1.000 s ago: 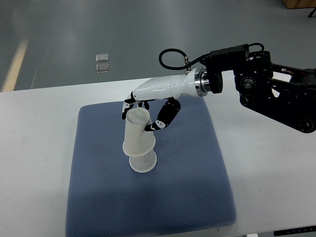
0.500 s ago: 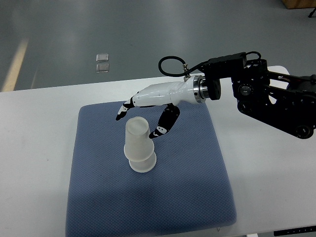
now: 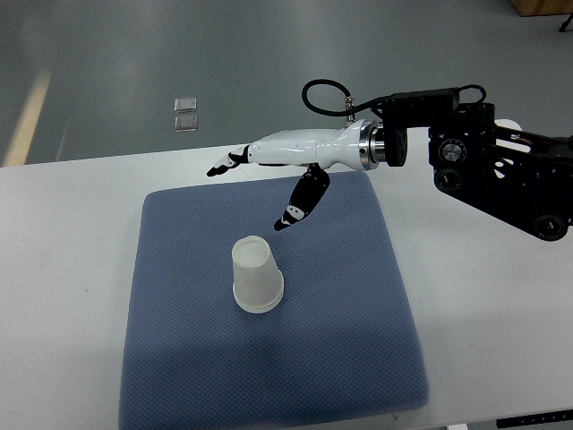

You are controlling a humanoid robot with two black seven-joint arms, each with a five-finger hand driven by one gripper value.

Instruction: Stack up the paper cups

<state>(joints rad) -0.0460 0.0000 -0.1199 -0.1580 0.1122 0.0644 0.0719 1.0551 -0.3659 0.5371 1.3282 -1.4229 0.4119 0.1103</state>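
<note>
I'm holding the right hand point(image 3: 269, 184) fingers spread, empty, above the stacked cups point(image 3: 257, 276). A low sweep risks clipping and toppling them off the pad point(image 3: 358, 340).

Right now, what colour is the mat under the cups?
The mat is blue-grey with a fine dotted weave, seen in the top view.

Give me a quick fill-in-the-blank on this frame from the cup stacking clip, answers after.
1. The cups stand upside down on the blue ____.
2. The right hand holds ____.
3. Its fingers are ____, not curled.
4. The pad lies on a ____ table.
Answers: pad; nothing; spread; white
</note>
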